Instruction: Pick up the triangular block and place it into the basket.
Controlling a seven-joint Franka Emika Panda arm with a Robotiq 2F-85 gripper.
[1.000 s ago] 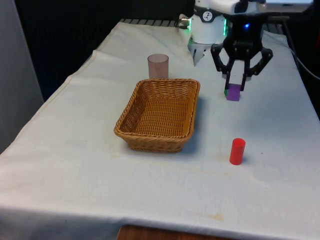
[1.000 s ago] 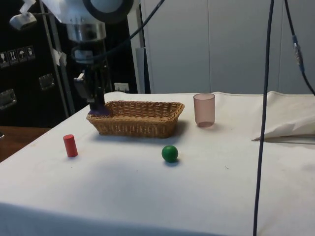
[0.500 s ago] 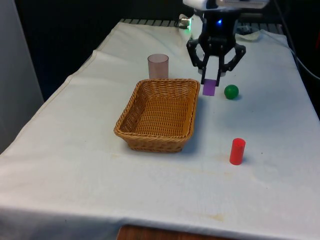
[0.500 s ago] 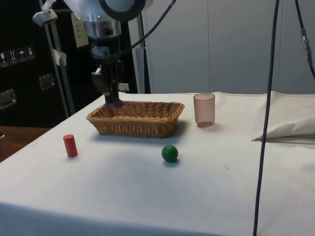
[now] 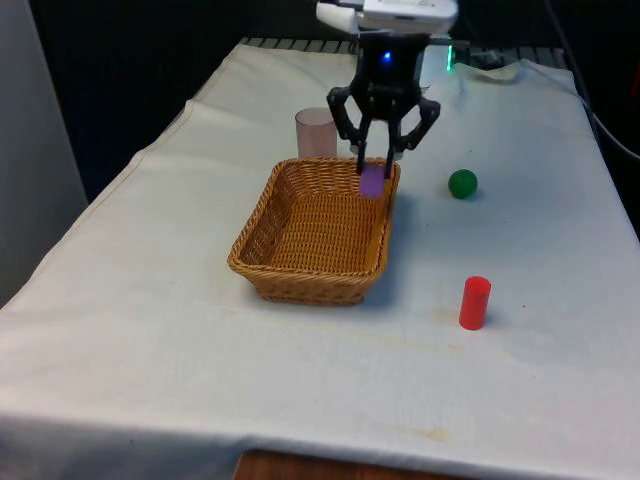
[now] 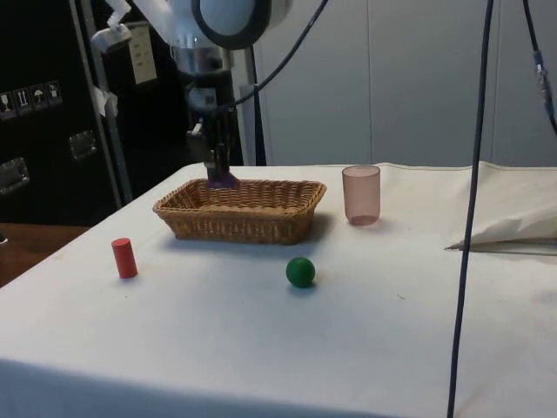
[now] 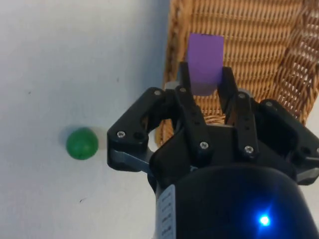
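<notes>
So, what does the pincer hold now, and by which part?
The pincer holds the purple block, clamped at the block's upper end by its two opposite sides.

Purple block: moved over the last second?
Yes. Held in the gripper, the purple block went toward the front view's left, from near the green ball to above the basket rim.

Purple block [image 5: 372, 181], tan woven basket [image 5: 300, 255] — green ball [image 5: 462, 183], red cylinder [image 5: 474, 302], pink translucent cup [image 5: 315, 132], white cloth [image 5: 150, 340].
</notes>
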